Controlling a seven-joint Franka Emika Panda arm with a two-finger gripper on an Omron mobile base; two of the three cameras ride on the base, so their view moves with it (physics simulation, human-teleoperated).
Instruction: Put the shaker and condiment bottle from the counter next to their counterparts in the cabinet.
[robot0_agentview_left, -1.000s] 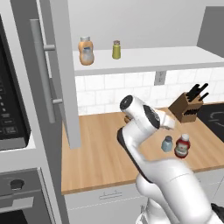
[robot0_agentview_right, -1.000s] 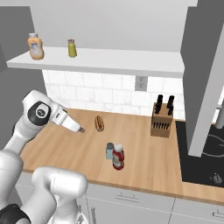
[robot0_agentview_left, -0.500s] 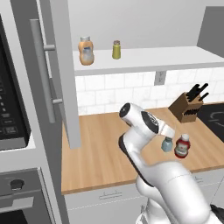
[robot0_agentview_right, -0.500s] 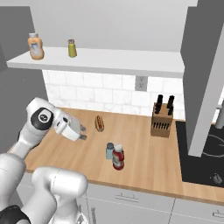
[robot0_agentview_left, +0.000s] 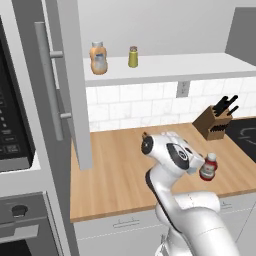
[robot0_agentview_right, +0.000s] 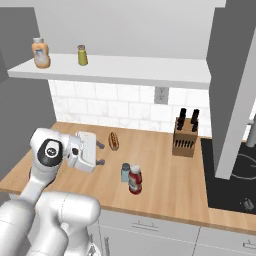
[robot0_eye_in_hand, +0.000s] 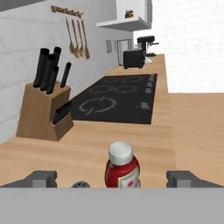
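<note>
We see the white arm's two-finger pincer (robot0_agentview_right: 100, 153) hanging low over the light wooden worktop (robot0_agentview_right: 165, 185), its jaws spread wide and holding nothing. At its three o'clock in the right base view stand the red condiment bottle with white label (robot0_agentview_right: 135, 179) and, just apart from it at nine o'clock, the small pale blue-grey shaker with dark cap (robot0_agentview_right: 125, 172). In the hand view the bottle (robot0_eye_in_hand: 122, 168) sits dead centre between the two dark fingertips (robot0_eye_in_hand: 41, 178), apart from both. At eleven o'clock there stands the wooden knife block (robot0_eye_in_hand: 43, 107). Up on the white cabinet shelf (robot0_agentview_right: 125, 72), at twelve o'clock, stand the plump orange bottle (robot0_agentview_right: 40, 53) and the yellow-green shaker (robot0_agentview_right: 82, 55).
</note>
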